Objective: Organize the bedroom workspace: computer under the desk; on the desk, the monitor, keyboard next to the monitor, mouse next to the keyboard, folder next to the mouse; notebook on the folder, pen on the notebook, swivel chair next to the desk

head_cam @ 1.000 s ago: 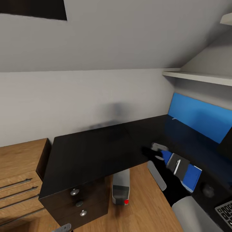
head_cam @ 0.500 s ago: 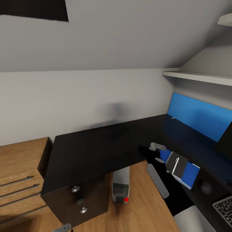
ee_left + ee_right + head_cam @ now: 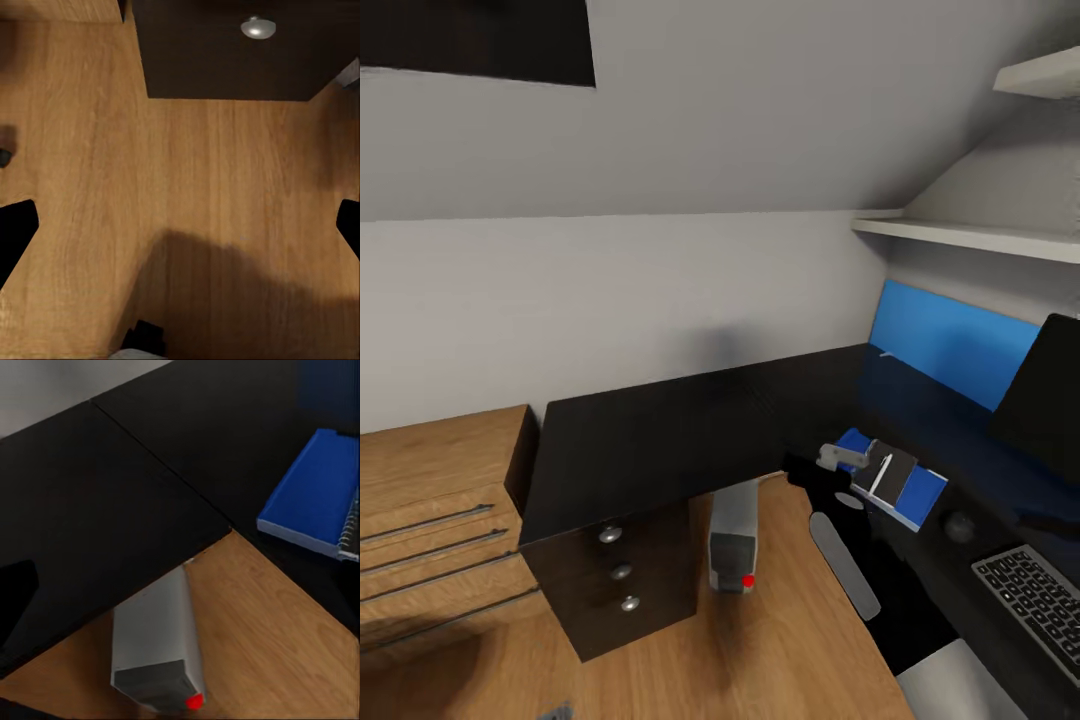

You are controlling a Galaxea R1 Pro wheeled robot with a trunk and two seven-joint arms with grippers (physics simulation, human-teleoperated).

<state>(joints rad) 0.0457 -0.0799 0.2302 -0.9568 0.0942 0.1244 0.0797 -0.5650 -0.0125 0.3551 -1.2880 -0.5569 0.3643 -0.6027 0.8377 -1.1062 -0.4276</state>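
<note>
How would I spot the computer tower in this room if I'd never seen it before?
Find the long black desk against the grey wall, then look at the wooden floor in the bend of its L shape. The computer stands there, partly under the desk top: a small silver-grey box with a dark front and one red light, unlike the dark drawers with round knobs beside it.

The right arm (image 3: 880, 590) is mostly matte black, with a long, rounded grey panel (image 3: 844, 565) set along its forearm and a pale grey, smooth shell (image 3: 960, 685) at the upper segment near the frame's edge. Near the wrist sits a small oval grey inlay (image 3: 849, 500), and the right gripper (image 3: 840, 455) ends in a light grey metal bracket. In the left wrist view, black fingertips (image 3: 15, 236) show as plain dark wedges without markings.
</note>
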